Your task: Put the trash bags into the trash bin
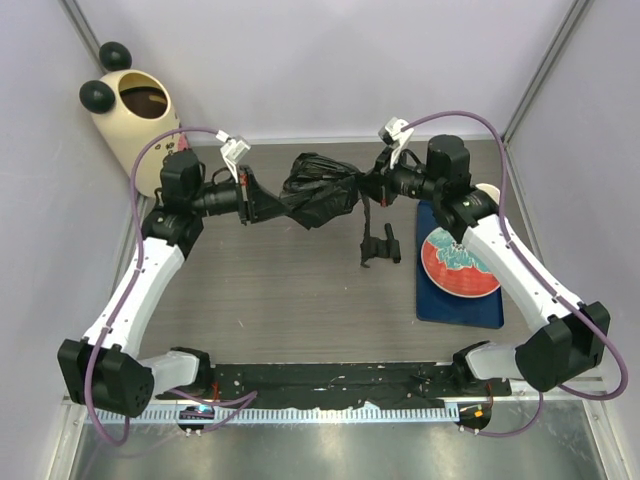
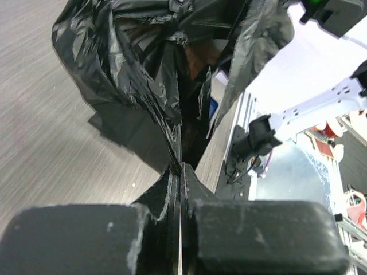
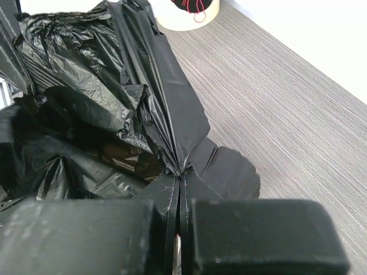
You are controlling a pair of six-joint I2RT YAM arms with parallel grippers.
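Grey wood-grain table runs back to pale walls on three sides. The bag hangs bunched above its far middle, with the left end effector and right end effector each pinched tight on a pleat (a loose tail droops straight down). The bin stands well apart in the far left corner. Both grips should probably travel left together, held high enough to clear the rim. The wall and the bin's ears crowd the left arm; mid-table offers freer room.
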